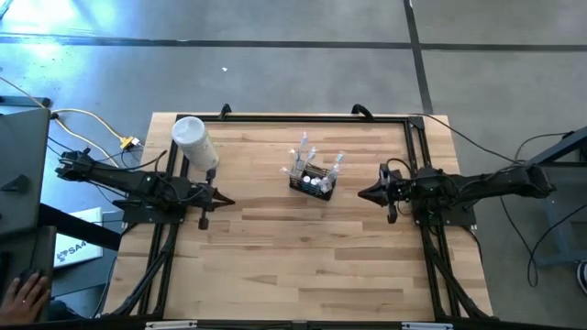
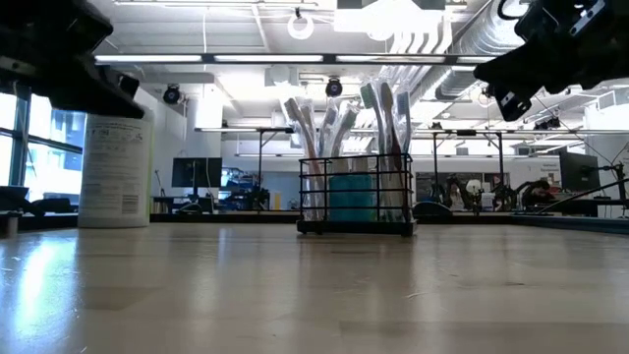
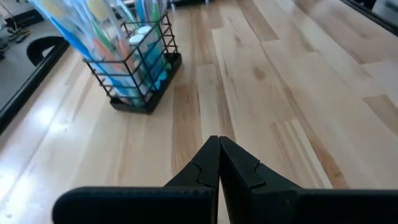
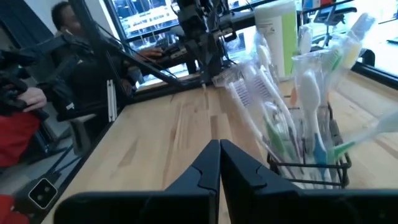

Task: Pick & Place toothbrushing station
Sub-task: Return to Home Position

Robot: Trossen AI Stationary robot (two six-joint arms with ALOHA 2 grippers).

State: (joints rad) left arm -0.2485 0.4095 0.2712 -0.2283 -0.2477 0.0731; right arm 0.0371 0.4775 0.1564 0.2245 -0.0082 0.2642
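The toothbrushing station, a small black wire-mesh caddy holding several pale toothbrushes, stands on its base on the wooden table, a little far of centre; it shows too in the low view and both wrist views. My left gripper is shut, held above the table's left side, pointing toward the caddy. My right gripper is shut, above the table's right side, pointing at the caddy from the other side. Neither touches anything.
A white cylindrical container with a green label stands at the far left of the table, near my left arm. A black frame runs along the table's edges. A person sits beyond the left edge. Bare wood lies in front of the caddy.
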